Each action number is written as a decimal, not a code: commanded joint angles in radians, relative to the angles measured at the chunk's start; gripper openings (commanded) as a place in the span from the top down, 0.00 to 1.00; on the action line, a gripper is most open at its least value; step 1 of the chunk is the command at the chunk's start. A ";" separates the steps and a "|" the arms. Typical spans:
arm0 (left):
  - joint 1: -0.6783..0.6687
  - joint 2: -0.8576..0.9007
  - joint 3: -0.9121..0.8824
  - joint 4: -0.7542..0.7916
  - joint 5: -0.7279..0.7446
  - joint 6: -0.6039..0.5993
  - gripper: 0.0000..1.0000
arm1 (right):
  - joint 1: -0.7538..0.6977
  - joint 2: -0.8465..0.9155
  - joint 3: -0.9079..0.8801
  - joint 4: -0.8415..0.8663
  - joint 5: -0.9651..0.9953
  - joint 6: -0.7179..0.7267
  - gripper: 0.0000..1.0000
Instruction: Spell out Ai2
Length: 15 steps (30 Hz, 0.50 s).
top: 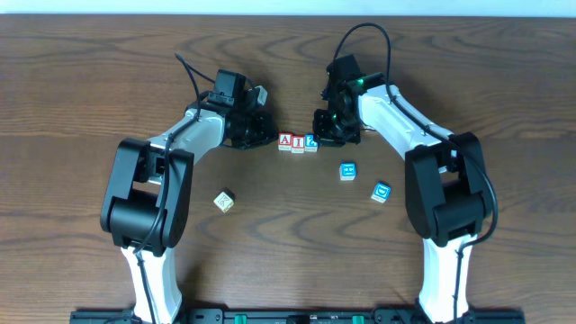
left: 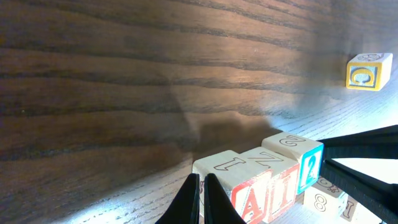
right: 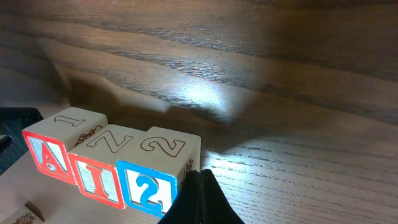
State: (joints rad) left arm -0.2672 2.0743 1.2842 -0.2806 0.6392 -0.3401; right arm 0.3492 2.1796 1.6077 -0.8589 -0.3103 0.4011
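Three wooden blocks stand touching in a row between the two claws: the A block [top: 285, 141], the I block [top: 298, 142] and the 2 block [top: 310, 142]. The left claw [left: 201, 177] has its fingers pressed almost together with nothing between them, its tips just beside the A block's end of the row. The right claw [right: 200, 173] is likewise closed and empty, its tips right at the outer corner of the 2 block; whether they touch it cannot be told. Two blue blocks [top: 347, 171] [top: 382, 192] lie near the right arm on the wooden table [top: 90, 72], and a tan block [top: 224, 201] sits well apart by the left arm.
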 commanded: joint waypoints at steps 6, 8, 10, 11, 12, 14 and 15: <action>0.001 0.012 -0.006 -0.007 0.016 0.003 0.94 | 0.009 0.014 -0.005 0.002 0.008 -0.013 0.99; 0.007 0.011 -0.006 -0.007 0.015 0.003 0.94 | 0.004 0.014 -0.005 0.001 0.016 -0.014 0.99; 0.019 0.011 -0.006 -0.007 0.008 0.003 0.94 | -0.006 0.014 -0.005 0.002 0.026 -0.014 0.99; 0.027 0.011 -0.003 -0.007 0.008 0.004 0.94 | -0.014 0.014 -0.005 0.002 0.030 -0.015 0.99; 0.034 0.011 0.002 -0.007 0.008 0.005 0.94 | -0.024 0.014 -0.003 0.002 0.034 -0.018 0.99; 0.049 0.005 0.021 -0.016 0.006 0.020 0.94 | -0.051 0.014 0.010 -0.006 0.034 -0.032 0.99; 0.053 0.000 0.032 -0.031 0.000 0.031 0.94 | -0.062 0.013 0.019 -0.010 0.034 -0.043 0.99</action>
State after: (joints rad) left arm -0.2314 2.0743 1.2858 -0.2932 0.6441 -0.3374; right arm 0.3248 2.1796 1.6081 -0.8639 -0.2905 0.3923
